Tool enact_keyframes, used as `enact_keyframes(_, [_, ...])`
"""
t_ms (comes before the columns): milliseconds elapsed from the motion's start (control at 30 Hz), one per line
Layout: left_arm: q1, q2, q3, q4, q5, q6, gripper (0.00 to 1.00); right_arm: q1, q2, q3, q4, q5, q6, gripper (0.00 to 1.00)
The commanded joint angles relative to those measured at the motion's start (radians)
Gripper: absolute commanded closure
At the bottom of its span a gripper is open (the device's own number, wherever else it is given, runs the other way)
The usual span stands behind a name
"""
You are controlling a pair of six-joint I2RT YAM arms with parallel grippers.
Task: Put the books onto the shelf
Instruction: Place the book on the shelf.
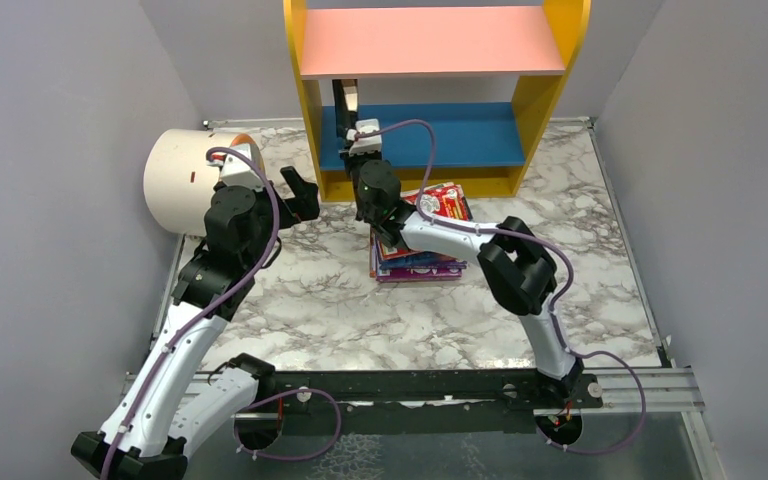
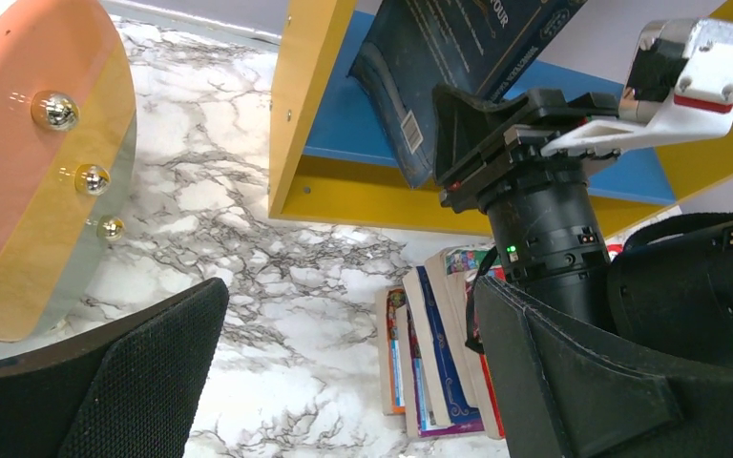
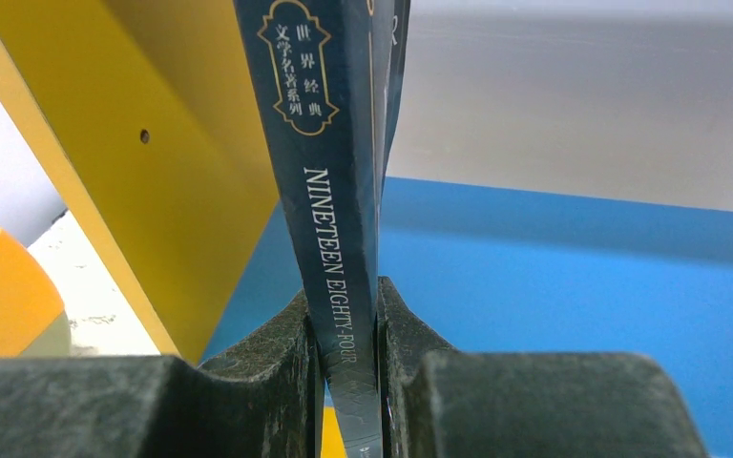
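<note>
Right wrist: right jaws pinched narrow on the spine of the dark blue book (image 3: 329,143), upright above the blue lower board (image 3: 573,286) of the shelf (image 1: 430,40), near its yellow side panel (image 3: 153,143). Left jaws wide, empty. Other books (image 1: 415,265) stacked on bench (image 1: 310,300).

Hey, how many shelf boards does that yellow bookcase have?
2. The pink board is the upper one; the blue board sits below it, just above the marble table. The bookcase runs out of frame at the top, so a higher board may be hidden.
</note>
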Motion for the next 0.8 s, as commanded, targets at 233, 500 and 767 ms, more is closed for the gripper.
enact_keyframes(233, [0.006, -0.032, 0.004, -0.009, -0.048, 0.033, 0.01, -0.002, 0.118, 0.284, -0.006, 0.033, 0.031, 0.99])
enact_keyframes(500, [0.006, -0.028, 0.003, -0.011, -0.051, 0.042, 0.01, -0.002, 0.206, 0.448, -0.129, 0.065, 0.068, 0.99])
enact_keyframes(767, [0.008, -0.031, -0.002, -0.012, -0.065, 0.055, 0.01, -0.002, 0.280, 0.562, -0.169, 0.072, 0.074, 0.99])
